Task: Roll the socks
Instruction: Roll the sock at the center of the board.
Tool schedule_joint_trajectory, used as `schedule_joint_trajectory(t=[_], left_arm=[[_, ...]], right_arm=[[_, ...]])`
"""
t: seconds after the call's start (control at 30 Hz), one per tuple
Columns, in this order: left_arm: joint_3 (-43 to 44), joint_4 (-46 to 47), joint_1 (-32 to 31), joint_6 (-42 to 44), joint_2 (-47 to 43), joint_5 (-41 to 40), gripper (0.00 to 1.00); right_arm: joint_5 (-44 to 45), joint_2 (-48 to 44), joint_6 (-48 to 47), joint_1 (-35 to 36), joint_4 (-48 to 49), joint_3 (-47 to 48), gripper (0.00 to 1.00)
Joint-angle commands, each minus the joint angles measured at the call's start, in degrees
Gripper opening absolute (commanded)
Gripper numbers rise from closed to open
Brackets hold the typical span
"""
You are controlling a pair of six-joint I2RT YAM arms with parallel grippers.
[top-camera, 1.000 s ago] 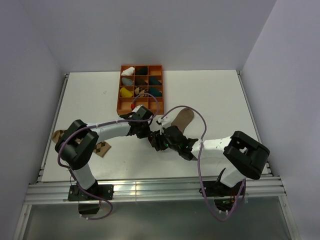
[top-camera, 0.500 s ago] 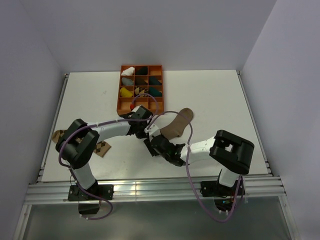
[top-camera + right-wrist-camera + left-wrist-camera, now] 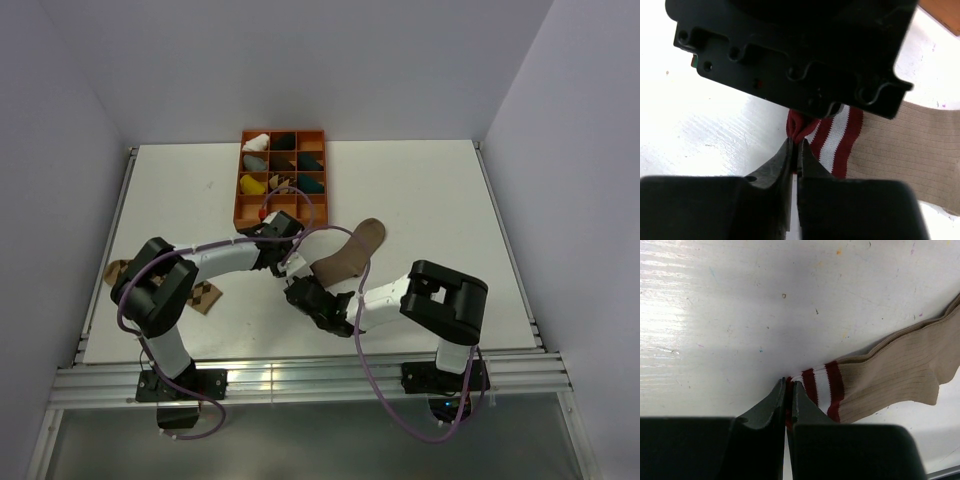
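1. Tan ribbed cloth is held by both pincers: the tan sock (image 3: 352, 252) lies flat near the middle of the bench (image 3: 430, 190), with its toe towards the far right corner and its striped cuff (image 3: 822, 390) towards the near edge.
2. The left pincer (image 3: 788, 390) is pressed together on the very rim of the cuff. The right pincer (image 3: 794, 150) is pinched on a red fold of the same rim, just beside it.
3. Slipping is to be feared: only a sliver of cloth is gripped by each, so it could be freed by a firm pull.
4. A clash is possible, since the two pincers are crowded together.
5. A loose, skewed roll could be produced if one side is turned faster.
6. The argyle sock (image 3: 205, 297) is seen well apart, near the left edge, so it may be missed by the roll.
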Motion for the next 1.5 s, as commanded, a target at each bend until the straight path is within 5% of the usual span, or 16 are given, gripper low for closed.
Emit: schedule_joint_trajectory(t=[0.0,0.23,0.53,0.87,1.17,1.47], left_arm=[[-0.91,1.84,0.28,-1.45,-1.26,2.03,0.02],[-2.93,3.77,1.68,-3.82,-4.42,2.2,0.15],[-8.37,11.06,3.18,-10.24,-12.68,1.85,0.61],[-16.72,23.9,2.39,-12.7,-16.73,2.38,0.58],[-18.84,30.05,-1.57,-12.44,-14.01,1.85,0.58],[-16.82,30.14,-2.27,-12.44,-9.8,0.36,0.56]], right_arm=[[1.13,0.62,1.57,0.15,-1.85,0.21,0.0],[-10.09,-5.44,5.88,-5.02,-0.79,-3.74,0.0],[-29.71,-11.07,15.1,-16.1,3.33,-9.54,0.0],[-48.79,-10.55,32.5,-29.29,20.64,-19.55,0.0],[-61.0,3.94,55.09,-38.52,49.09,-25.63,0.0],[-61.19,6.24,57.74,-40.2,46.95,-25.19,0.0]])
